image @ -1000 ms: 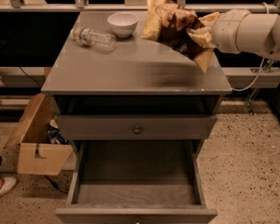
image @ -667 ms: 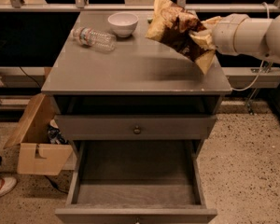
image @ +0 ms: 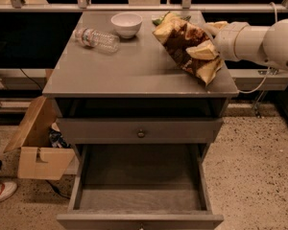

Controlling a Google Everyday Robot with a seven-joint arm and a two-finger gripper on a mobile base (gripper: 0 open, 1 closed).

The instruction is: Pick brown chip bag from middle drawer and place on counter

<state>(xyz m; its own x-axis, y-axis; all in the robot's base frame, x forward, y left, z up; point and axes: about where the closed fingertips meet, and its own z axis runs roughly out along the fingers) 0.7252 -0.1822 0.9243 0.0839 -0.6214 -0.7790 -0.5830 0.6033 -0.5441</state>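
The brown chip bag (image: 182,41) is crinkly dark brown and tan. It lies tilted over the right part of the counter (image: 129,66), and its lower corner reaches the counter's right front edge. My gripper (image: 207,42) comes in from the right on a white arm and is open at the bag's right side. The middle drawer (image: 139,176) is pulled out below; its plain grey inside holds nothing.
A white bowl (image: 126,24) and a lying plastic bottle (image: 96,38) are at the back left of the counter. A bit of a green bag (image: 159,19) shows behind the brown bag. A closed knobbed drawer front (image: 141,133) is above the open drawer. A cardboard box (image: 36,147) stands on the floor at left.
My gripper has lowered the brown chip bag and brought it forward, from above the back of the counter down to its right side.
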